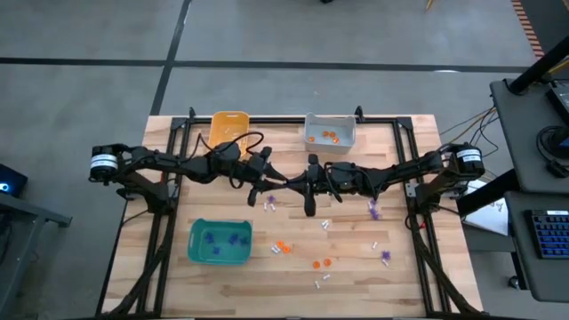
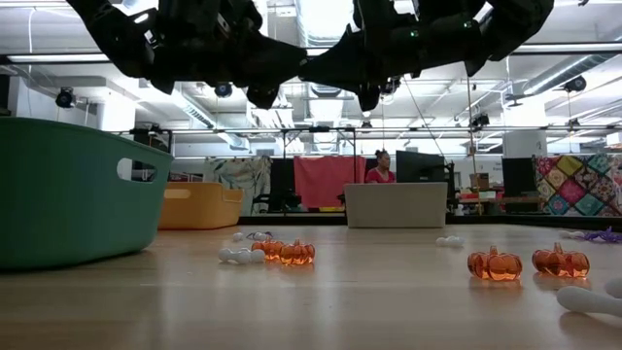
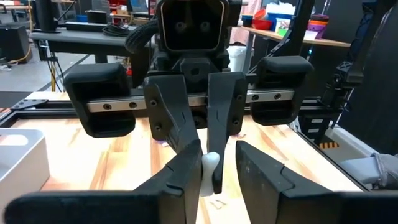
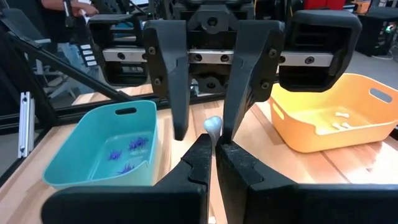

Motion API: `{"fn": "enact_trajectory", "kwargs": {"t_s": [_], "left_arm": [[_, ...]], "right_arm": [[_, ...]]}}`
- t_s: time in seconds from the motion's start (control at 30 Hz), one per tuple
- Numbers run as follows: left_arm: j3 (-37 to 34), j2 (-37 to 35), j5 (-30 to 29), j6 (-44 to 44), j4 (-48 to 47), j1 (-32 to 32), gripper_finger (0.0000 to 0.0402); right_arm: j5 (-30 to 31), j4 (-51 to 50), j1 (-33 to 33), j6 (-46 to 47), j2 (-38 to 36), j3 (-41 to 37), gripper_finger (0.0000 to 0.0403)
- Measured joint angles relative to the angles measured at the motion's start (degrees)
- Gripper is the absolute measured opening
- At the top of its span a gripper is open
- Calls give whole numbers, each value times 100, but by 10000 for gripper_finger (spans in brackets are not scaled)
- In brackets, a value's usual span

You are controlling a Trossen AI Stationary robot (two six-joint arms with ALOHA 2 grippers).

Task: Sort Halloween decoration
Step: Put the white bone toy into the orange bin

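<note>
- Two tools meet mid-counter; right tool (image 4: 213,152) pinches a white trinket (image 4: 212,126), left tool (image 3: 211,165) open around it.
- Handover may drop it if released early.

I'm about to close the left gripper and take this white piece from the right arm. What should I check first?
1. Right gripper shut on the white trinket: ok.
2. Left gripper open, fingers either side of the trinket: ok.
3. Handover held above the table: ok.
4. Orange-yellow bin on the left arm's side, holding white pieces: ok.
5. Enough trinket exposed for the left fingers: cannot tell.
</note>
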Motion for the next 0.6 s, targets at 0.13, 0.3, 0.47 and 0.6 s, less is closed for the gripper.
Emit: {"fn": "enact_trajectory", "kwargs": {"t_s": [0.13,0.3,0.47,0.6], "left_arm": [[0,0,-96,0,-36,-1,45],[0,0,-100,-44,-43,-1,7],[0,0,-102,-243,-71,1,3],[0,-2,-102,-258,-67,1,2]], "right_arm": [[-5,-11,0,-2,0,0,12],[-7,-15,2,-2,0,0,12],[-9,-98,2,234,0,8,20],[-4,-120,0,350,0,9,53]]}}
